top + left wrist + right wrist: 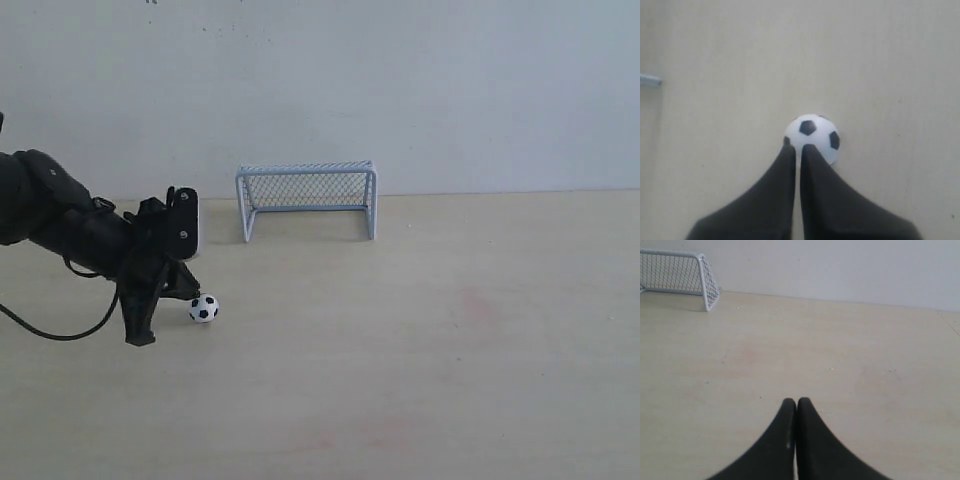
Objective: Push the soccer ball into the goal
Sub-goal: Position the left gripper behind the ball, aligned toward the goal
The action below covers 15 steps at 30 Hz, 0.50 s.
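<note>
Wooden table: one soccer ball, one goal.

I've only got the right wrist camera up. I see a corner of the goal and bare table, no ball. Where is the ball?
Observer: The soccer ball sits on the table outside the goal. In the exterior view it is nearer the camera and left of the goal's left post.
Operator: Is an arm on it?
Observer: The left gripper is at the ball, and in the left wrist view its tips look to be touching it.
Operator: Open or shut?
Observer: Shut. Its fingers are pressed nearly together behind the ball, not around it.
</note>
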Each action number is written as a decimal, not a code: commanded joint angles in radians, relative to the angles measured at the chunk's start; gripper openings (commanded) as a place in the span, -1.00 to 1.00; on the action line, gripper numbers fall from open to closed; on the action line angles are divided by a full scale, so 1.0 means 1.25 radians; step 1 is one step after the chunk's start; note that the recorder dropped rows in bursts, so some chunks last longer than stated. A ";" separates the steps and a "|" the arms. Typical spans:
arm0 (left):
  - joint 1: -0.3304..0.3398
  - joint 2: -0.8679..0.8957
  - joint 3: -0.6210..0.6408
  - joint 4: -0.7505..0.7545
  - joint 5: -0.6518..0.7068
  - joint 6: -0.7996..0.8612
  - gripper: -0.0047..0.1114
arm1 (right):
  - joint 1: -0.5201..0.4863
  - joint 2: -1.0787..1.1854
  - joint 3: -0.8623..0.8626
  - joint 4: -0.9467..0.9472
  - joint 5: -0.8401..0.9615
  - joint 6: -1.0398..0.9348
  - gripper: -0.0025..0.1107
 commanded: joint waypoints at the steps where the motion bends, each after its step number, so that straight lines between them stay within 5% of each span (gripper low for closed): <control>1: 0.001 -0.007 -0.003 -0.015 -0.033 -0.085 -0.84 | -0.003 -0.004 0.000 0.000 -0.006 -0.003 -0.96; 4: 0.014 -0.025 -0.022 -0.010 0.034 -0.135 -0.84 | -0.003 -0.004 0.000 0.000 -0.006 -0.003 -0.96; 11: 0.058 -0.038 -0.133 0.069 0.447 -0.187 -0.84 | -0.003 -0.004 0.000 0.000 -0.006 -0.003 -0.96; 15: 0.063 -0.022 -0.167 0.171 0.494 -0.205 -0.84 | -0.003 -0.004 0.000 0.000 -0.006 -0.003 -0.96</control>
